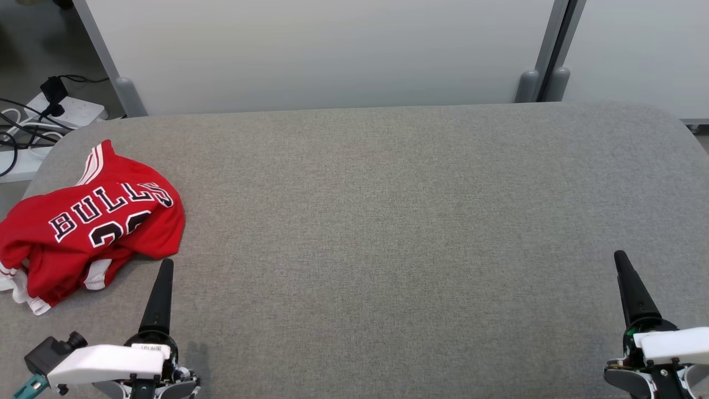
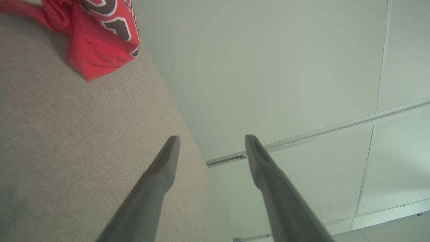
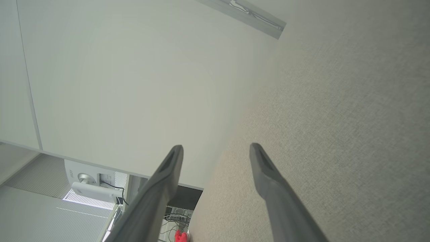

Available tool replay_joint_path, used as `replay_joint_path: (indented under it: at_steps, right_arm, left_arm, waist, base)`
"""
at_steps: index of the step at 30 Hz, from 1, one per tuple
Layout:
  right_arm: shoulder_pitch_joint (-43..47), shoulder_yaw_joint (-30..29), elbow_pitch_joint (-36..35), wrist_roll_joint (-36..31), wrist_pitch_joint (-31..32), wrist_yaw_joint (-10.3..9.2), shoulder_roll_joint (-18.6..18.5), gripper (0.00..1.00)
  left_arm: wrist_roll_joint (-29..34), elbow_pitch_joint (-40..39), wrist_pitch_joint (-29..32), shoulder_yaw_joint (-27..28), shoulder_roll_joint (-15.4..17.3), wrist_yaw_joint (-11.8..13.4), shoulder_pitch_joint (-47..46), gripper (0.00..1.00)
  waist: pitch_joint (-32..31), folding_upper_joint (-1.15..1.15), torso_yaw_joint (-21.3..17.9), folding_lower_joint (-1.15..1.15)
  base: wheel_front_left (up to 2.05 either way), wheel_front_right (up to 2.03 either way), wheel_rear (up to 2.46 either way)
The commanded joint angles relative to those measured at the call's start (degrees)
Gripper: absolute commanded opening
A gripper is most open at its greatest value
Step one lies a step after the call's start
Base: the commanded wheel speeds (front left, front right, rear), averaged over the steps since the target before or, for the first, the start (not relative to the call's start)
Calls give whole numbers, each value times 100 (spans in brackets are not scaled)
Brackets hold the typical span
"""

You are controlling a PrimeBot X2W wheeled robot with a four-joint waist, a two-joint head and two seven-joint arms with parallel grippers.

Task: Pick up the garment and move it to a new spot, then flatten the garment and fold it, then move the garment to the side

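Observation:
The garment (image 1: 94,221) is a red jersey with "BULLS" lettering and white trim, lying crumpled at the left end of the grey fabric table (image 1: 388,221). Its lower corner (image 2: 97,37) shows at the top left of the left wrist view, and a small red patch of it (image 3: 181,236) at the bottom of the right wrist view. My left gripper (image 1: 164,266) hovers just right of the garment's near corner, apart from it; its jaws (image 2: 211,137) stand open and empty. My right gripper (image 1: 620,257) is at the table's near right, open and empty (image 3: 216,146).
White partition panels (image 1: 321,55) with grey posts (image 1: 529,86) stand right behind the table's far edge. A power strip with black cables (image 1: 55,108) lies on the floor beyond the table's far left corner. Bare grey table surface spreads between my two grippers.

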Motion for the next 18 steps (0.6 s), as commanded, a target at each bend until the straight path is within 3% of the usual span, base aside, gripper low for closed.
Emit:
replay_joint_path:
  at_steps: [1, 6, 18]
  right_arm:
    - [-304, 72, -279, -380, -93, 25, -158, 100]
    - [-370, 191, -420, -1149, -177, 26, -241, 100]
    - [-320, 413, -472, -2314, -361, 28, -244, 100]
  left_arm:
    - [309, -219, -68, 19, 140, 28, -396, 100]
    - [917, -337, -152, -51, 210, 119, -470, 100]
    - [2061, -472, -337, -214, 300, 321, -388, 100]
  waist:
    - [-3, 0, -1, -1]
    - [-12, 0, -7, -1]
    - [-22, 0, -11, -1]
  base:
    - [0, 0, 0]
    - [0, 0, 0]
    - [0, 0, 0]
